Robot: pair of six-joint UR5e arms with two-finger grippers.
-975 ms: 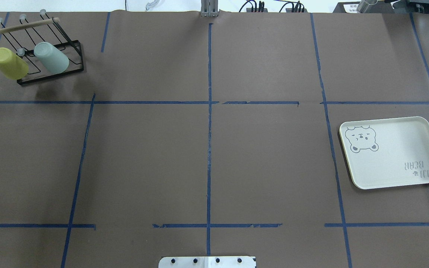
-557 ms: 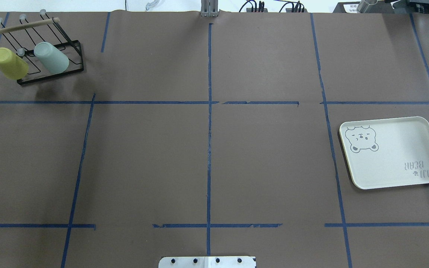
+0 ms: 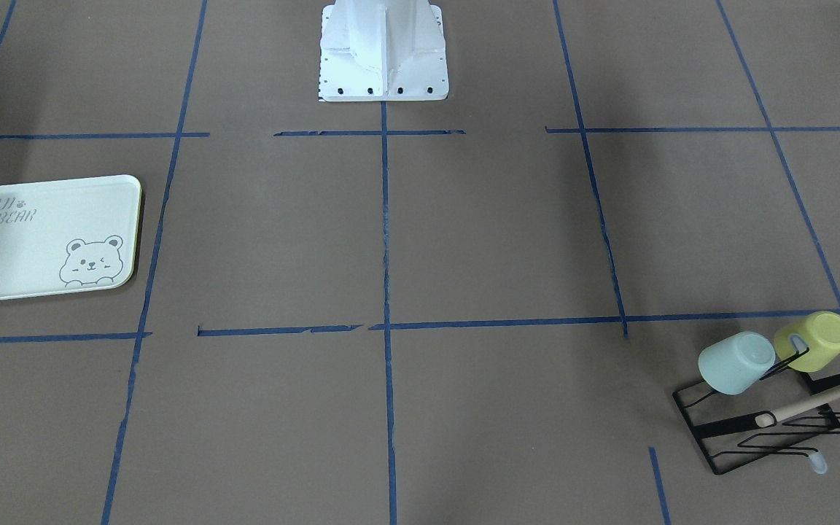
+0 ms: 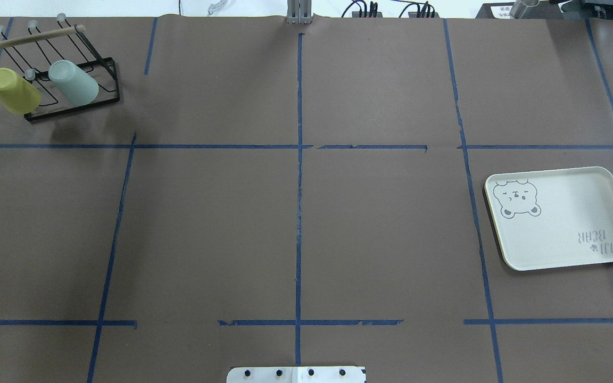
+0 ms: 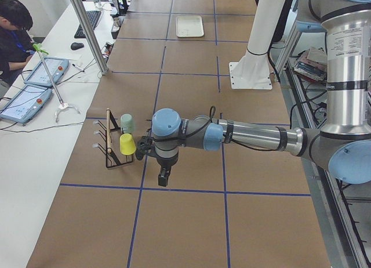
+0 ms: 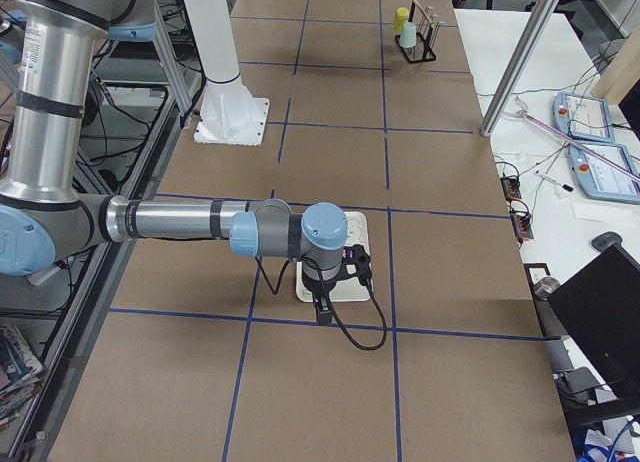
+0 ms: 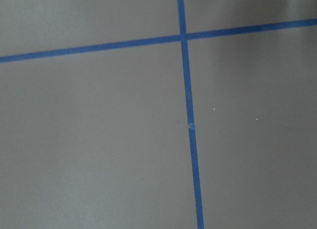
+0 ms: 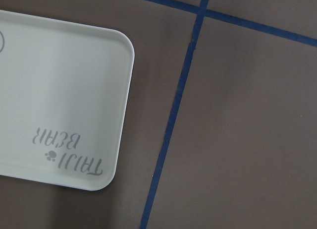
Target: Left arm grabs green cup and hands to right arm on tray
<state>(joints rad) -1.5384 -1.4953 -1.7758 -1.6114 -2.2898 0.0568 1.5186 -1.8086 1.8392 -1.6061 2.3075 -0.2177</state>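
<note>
Approach step: green cup (image 4: pixel 74 82) hangs on rack (image 4: pixel 24 39); left end effector (image 5: pixel 164 177) near, aperture cannot tell. Next: straddle cup wall.

My left arm (image 5: pixel 249 134) stretches out level above the table. The left gripper (image 5: pixel 164 178) points straight down, apart from the green cup (image 4: pixel 74 82); I cannot tell how its jaws stand. That cup is pale mint and plain. It hangs tilted, base up, on a peg of the black wire rack (image 4: pixel 99 96) at the far left corner. My right arm (image 6: pixel 180 222) reaches out the same way, with the right gripper (image 6: pixel 322 310) pointing down by the lettered end of the tray (image 4: pixel 562 218). The tray lies flat on the right side, bear drawing face up.
</note>
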